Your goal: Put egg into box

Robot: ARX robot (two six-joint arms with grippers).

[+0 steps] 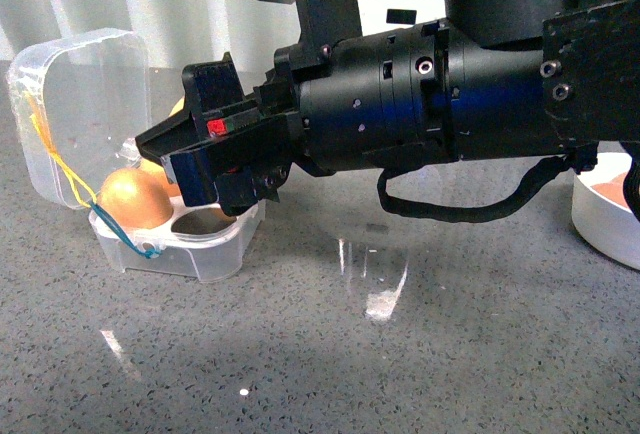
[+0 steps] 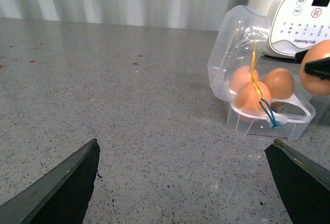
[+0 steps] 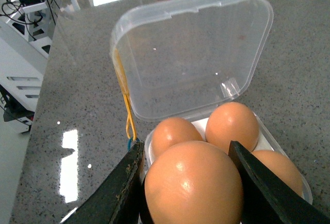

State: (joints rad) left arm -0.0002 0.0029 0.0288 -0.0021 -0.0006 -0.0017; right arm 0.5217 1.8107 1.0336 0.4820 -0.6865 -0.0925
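Observation:
The egg (image 3: 193,185) is orange-brown and smooth, and my right gripper (image 3: 185,152) is shut on it, one dark finger on each side. It hangs just above the box (image 3: 265,136), whose clear lid (image 3: 191,53) stands open. Three other brown eggs lie in the white tray. In the front view the right gripper (image 1: 185,164) reaches over the box (image 1: 190,249) and hides most of the held egg; one hole (image 1: 205,219) looks bare. The left wrist view shows the box (image 2: 301,123) at a distance with the held egg (image 2: 317,69) beside it. My left gripper (image 2: 184,146) is open over bare counter.
A white round bowl (image 1: 605,214) stands at the right edge of the grey speckled counter. A white kitchen appliance (image 2: 299,17) sits behind the box. Yellow and blue cords (image 1: 70,179) hang at the box's hinge side. A pale curtain runs along the back.

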